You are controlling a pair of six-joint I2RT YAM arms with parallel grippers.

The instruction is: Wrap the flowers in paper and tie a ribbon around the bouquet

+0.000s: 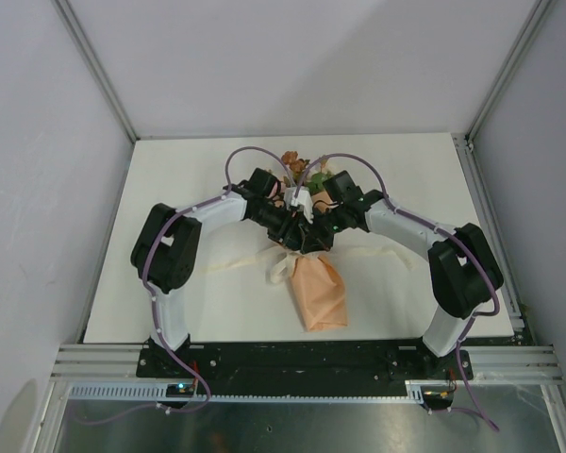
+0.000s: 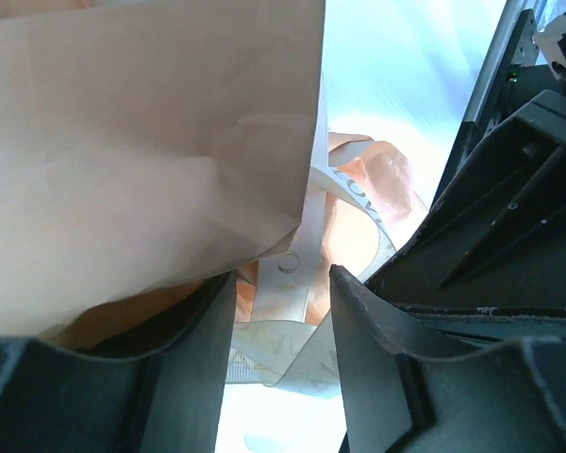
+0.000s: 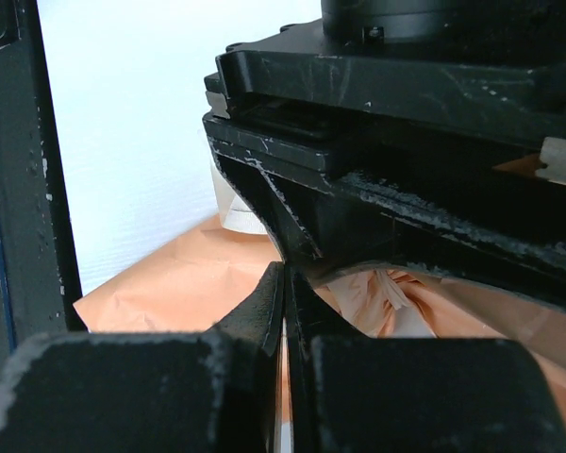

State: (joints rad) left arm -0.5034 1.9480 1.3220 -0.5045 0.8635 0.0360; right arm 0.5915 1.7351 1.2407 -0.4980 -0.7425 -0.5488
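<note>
The bouquet lies mid-table, its peach paper cone pointing toward me and the flowers at the far end. Cream ribbon loops at the cone's neck, with tails trailing left and right. Both grippers meet over that neck. My left gripper is open, and folded ribbon runs loosely between its fingers under a paper flap. My right gripper is shut just above the paper. A thin pale sliver shows in its seam; I cannot tell whether it is ribbon.
The white table has metal frame posts at its back corners and a rail along the right edge. The two wrists crowd each other: the left gripper's black body fills the right wrist view, and the right arm walls the left wrist view.
</note>
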